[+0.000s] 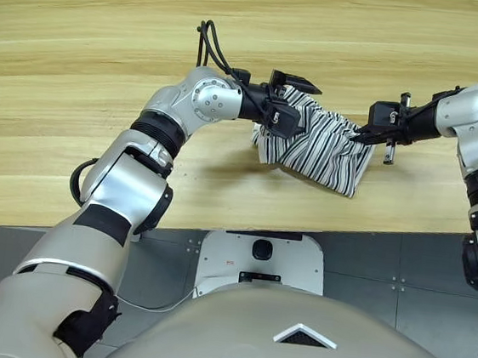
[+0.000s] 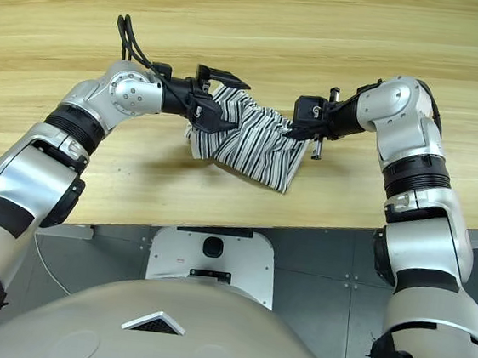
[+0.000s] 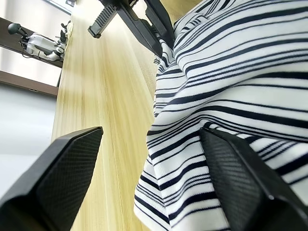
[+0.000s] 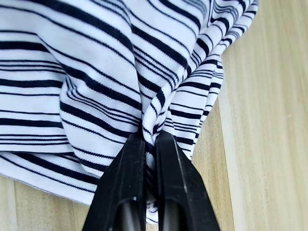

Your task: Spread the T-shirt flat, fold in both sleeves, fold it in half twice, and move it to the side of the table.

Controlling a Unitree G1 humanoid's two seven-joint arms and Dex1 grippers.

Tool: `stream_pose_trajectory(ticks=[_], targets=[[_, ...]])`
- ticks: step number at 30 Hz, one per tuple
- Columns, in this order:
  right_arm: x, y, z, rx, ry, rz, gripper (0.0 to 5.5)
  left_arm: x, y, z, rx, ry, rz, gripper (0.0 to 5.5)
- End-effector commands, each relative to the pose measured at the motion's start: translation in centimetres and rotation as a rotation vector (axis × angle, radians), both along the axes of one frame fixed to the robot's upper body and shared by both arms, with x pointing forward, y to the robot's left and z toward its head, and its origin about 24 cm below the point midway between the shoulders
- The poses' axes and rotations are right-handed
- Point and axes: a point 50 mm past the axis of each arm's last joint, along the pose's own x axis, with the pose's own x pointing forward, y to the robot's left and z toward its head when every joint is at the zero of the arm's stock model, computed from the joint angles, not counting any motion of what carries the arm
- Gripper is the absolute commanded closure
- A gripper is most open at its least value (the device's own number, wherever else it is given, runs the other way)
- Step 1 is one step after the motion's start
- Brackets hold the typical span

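A black-and-white striped T-shirt (image 1: pixel 319 149) is bunched up near the front edge of the wooden table (image 1: pixel 106 62), part of it lifted off the surface. My right gripper (image 4: pixel 150 142) is shut on a pinched fold at the shirt's right side (image 2: pixel 299 132). At the shirt's left end, my left gripper (image 1: pixel 292 101) is open. Its fingers (image 3: pixel 62 168) stand wide apart, and the striped cloth (image 3: pixel 231 72) hangs against one of them and partly into the gap. The left wrist view also has the right gripper (image 3: pixel 144 24) farther off, pinching the cloth.
The table's front edge (image 1: pixel 218 219) runs just below the shirt, with grey floor (image 1: pixel 384 263) beyond it. Bare wood stretches to the far side and to both sides of the shirt. Equipment (image 3: pixel 38 43) stands past the table's end.
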Motion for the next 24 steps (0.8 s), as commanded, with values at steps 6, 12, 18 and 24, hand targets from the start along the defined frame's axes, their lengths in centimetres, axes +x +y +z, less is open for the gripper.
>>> stream_pose_trajectory(ticks=[6, 12, 18, 24], targets=[[1.3, -1.1, 0.7, 0.013, -0.021, -0.180, 5.39, 0.0, 0.2, -0.2, 0.021, -0.018, 0.001, 1.75], [1.1, -1.0, 2.4, 0.035, -0.029, -0.082, 4.57, 0.0, 0.3, -0.3, 0.021, -0.018, 0.006, 1.75], [0.5, -1.4, 2.3, 0.046, 0.003, -0.057, 3.51, 0.0, 0.2, -0.3, 0.016, -0.017, 0.005, 1.75], [1.6, -1.2, 2.3, 0.014, -0.187, -0.097, 3.41, -0.1, 0.4, -0.4, 0.005, -0.014, 0.017, 1.75]])
